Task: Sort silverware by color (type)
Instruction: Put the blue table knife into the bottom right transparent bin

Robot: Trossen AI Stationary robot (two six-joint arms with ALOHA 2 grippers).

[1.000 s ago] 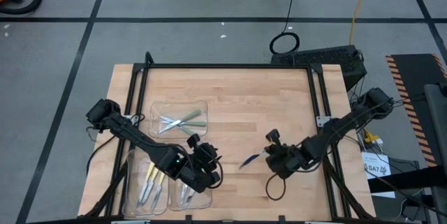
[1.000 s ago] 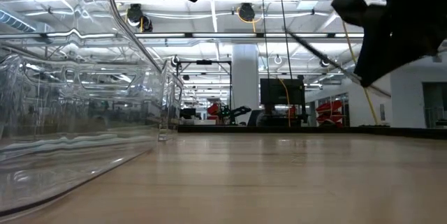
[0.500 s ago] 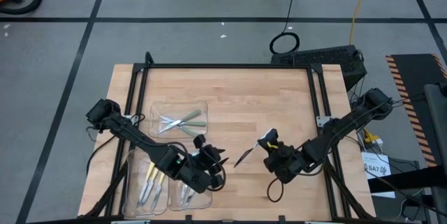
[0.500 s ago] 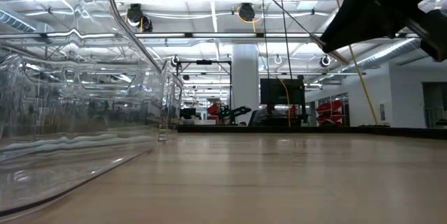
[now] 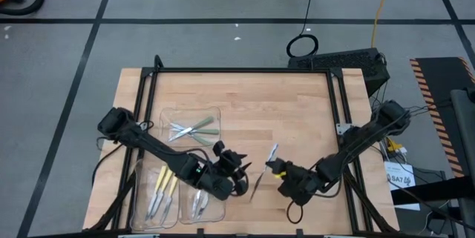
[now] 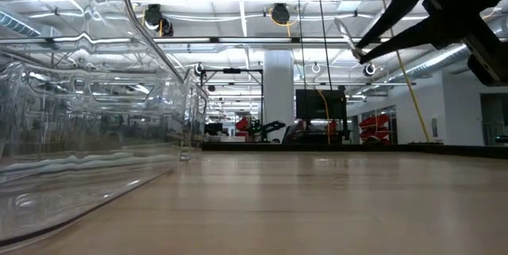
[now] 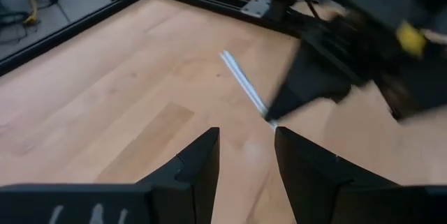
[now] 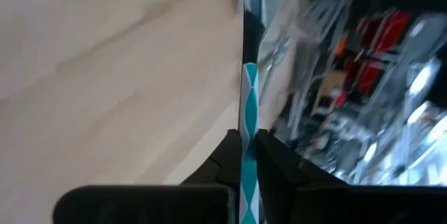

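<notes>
- Surface [image 5: 297, 97]: wood; three clear trays [image 5: 194, 124] on its left side hold yellow and green silverware.
- Left tool [image 5: 239, 170]: fingers spread, empty, just beside the right arm's blue utensil [image 5: 272, 154].
- Right tool [image 5: 276, 168]: pinching that utensil at the handle, mid-air.
- Risk: handover this close, arms could clash or the thin utensil slip.

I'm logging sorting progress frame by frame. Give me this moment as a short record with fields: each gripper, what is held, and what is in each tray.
right gripper: shut on the blue-handled utensil, raised off the table
left gripper: open, close beside that utensil
far tray: pale green utensils
near left tray: yellow utensils
near right tray: utensils, colour unclear
</notes>
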